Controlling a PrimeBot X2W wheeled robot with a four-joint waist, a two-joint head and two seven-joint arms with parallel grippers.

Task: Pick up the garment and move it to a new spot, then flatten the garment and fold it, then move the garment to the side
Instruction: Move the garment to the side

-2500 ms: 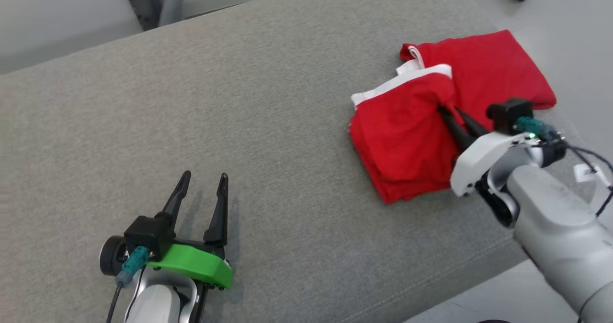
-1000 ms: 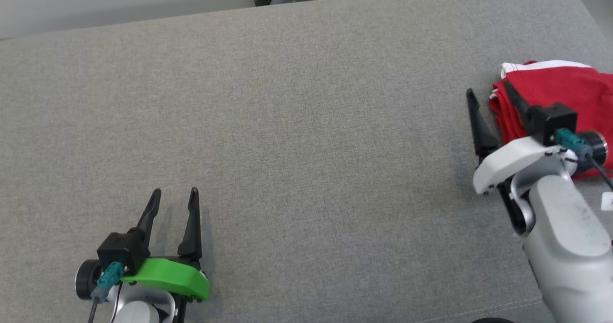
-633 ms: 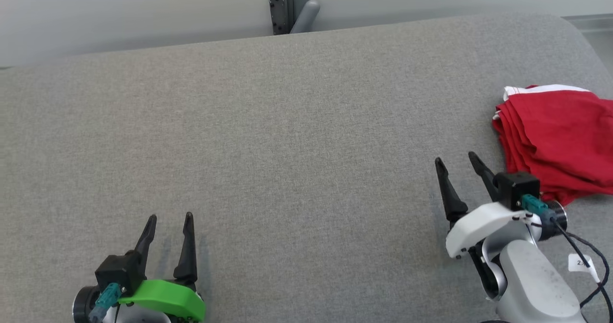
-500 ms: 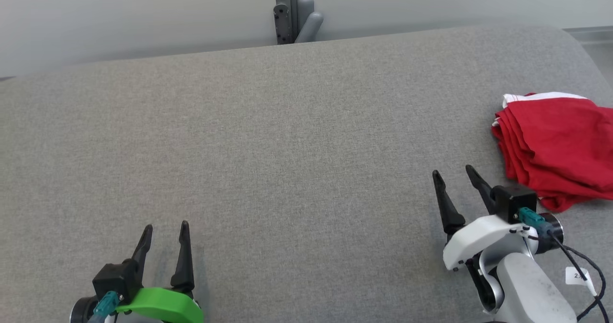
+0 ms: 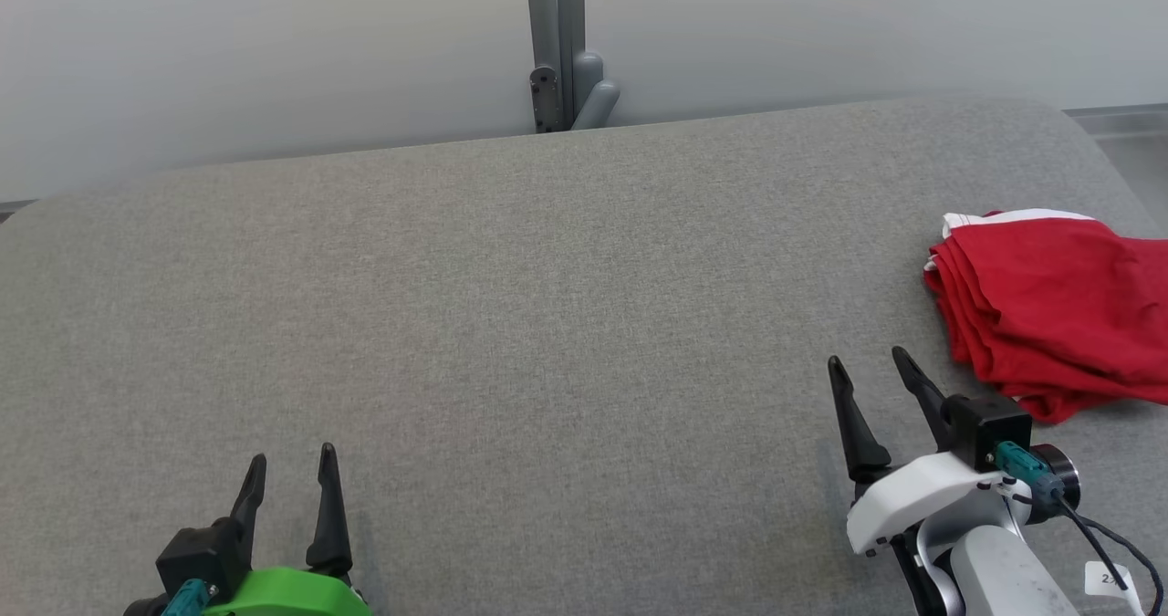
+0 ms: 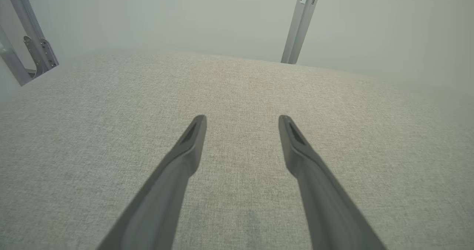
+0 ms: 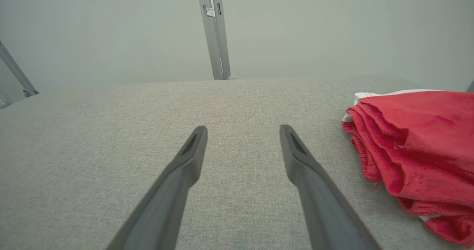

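Neatly folded red garment [image 5: 1049, 310], white-trimmed, layered.

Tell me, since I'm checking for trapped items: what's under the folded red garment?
The folded red garment with white trim lies on the grey fabric surface. Its stacked layers show along the edge; anything beneath the pile is covered.

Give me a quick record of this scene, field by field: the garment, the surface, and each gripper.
garment: red with white trim, folded in layers, lying at the right end of the surface
surface: grey fabric
left gripper: open, holding nothing, over bare fabric
right gripper: open, holding nothing, left of the garment and apart from it
task stage: garment looks folded and set aside
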